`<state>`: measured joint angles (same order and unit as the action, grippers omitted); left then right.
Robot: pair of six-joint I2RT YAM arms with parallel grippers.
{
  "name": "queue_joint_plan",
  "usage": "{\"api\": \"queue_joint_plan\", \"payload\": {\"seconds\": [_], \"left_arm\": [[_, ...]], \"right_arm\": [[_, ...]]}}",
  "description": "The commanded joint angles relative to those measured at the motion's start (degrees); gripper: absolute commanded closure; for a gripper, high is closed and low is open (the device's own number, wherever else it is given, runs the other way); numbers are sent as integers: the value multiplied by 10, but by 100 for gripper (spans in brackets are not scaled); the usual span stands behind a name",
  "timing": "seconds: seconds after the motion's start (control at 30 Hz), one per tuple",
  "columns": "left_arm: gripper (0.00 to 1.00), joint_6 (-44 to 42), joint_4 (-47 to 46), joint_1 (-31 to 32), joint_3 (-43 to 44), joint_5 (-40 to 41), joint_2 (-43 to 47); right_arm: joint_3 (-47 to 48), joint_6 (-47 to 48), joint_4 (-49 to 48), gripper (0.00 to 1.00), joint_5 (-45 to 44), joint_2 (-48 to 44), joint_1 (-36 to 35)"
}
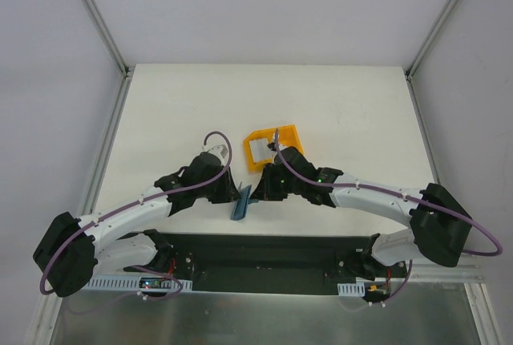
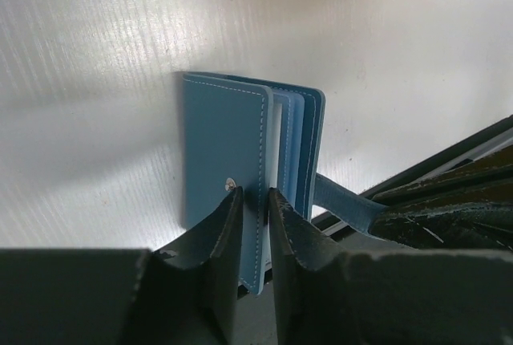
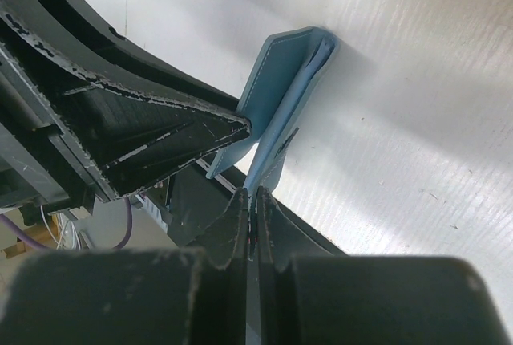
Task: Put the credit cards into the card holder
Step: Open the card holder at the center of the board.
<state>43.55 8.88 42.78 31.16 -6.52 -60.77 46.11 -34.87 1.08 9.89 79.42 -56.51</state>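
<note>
The card holder (image 1: 240,202) (image 2: 220,144) (image 3: 276,88) stands on edge, partly open, near the table's (image 1: 345,104) near edge, between the two grippers. The left gripper (image 1: 232,192) (image 2: 255,217) pinches its left cover from above. The right gripper (image 1: 258,189) (image 3: 252,209), fingers pressed together, nips a thin edge of the other cover. A yellow bin (image 1: 290,135) sits just beyond the right gripper.

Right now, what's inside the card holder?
Between the card holder covers: light-blue pocket leaves and a pale strip, possibly a card. Pocket contents are not clearly visible between the covers.
</note>
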Motion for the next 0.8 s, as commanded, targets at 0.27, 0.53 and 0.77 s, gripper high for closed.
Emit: {"api": "queue_joint_plan", "payload": {"seconds": [0.27,0.53,0.77], "left_arm": [[88,-27,31,4,22,16,9],[78,-42,49,5,32,12,3],[85,-48,54,5,38,18,0]], "right_arm": [[18,7,0,99,0,-22,-2],[23,9,5,99,2,-22,-4],[25,7,4,99,2,-19,-5]]}}
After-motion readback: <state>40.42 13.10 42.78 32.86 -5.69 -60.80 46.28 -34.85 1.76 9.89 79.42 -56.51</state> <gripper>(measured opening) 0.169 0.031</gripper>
